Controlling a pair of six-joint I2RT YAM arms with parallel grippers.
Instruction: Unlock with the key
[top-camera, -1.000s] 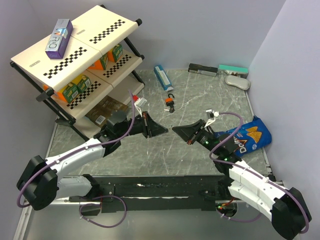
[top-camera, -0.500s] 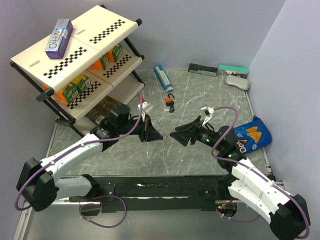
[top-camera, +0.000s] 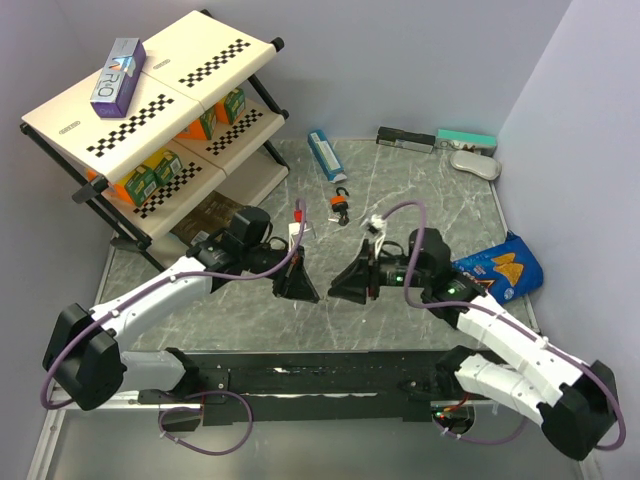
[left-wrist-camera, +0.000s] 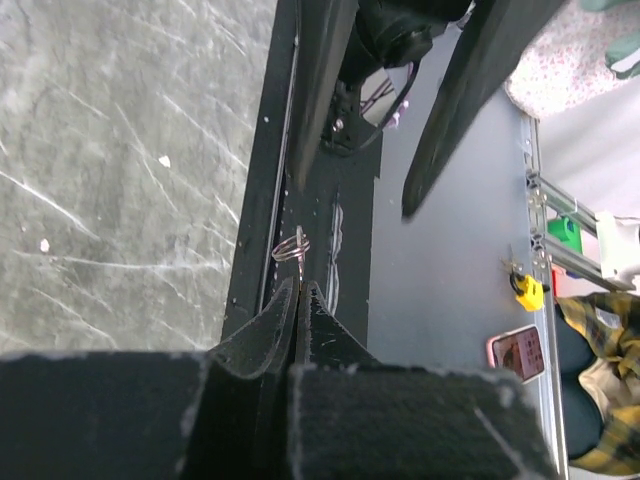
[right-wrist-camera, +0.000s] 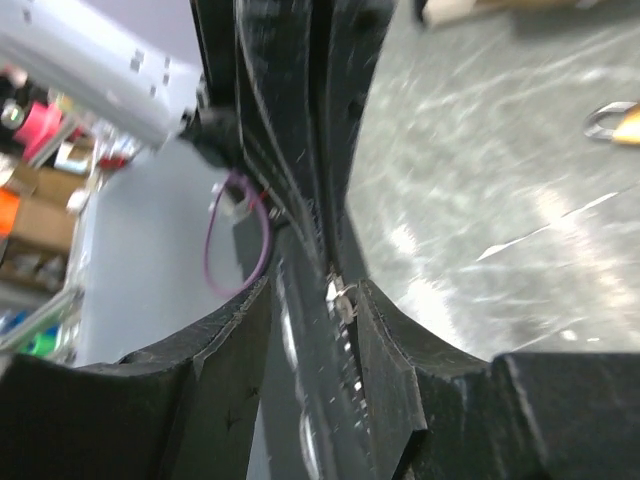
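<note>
Fingers (left-wrist-camera: 262, 335) of left gripper (left-wrist-camera: 300, 288) shut on key (left-wrist-camera: 296, 246); right gripper (right-wrist-camera: 313, 290) part open just short of them

Both arms are seen bent inward from their bases, so that the grippers meet above the near middle of the table (top-camera: 450, 200). The left arm (top-camera: 150, 303) is stretched rightward, its wrist turned so that the closed fingers point toward the near edge. A thin wire ring of the key is seen standing out just beyond their tips, held clear of the table. The right arm (top-camera: 500, 330) is folded leftward, its gripper aimed at the left one. Its fingers (right-wrist-camera: 215, 370) are parted, their tips just short of the left fingertips and the key. Farther back, an orange padlock (top-camera: 341, 205) lies on the table, well apart from both grippers.

A second earlier the grippers were held tip to tip, farther from the bases. Since then they have been drawn nearer and the right fingers have been parted. The padlock has not been moved.
</note>
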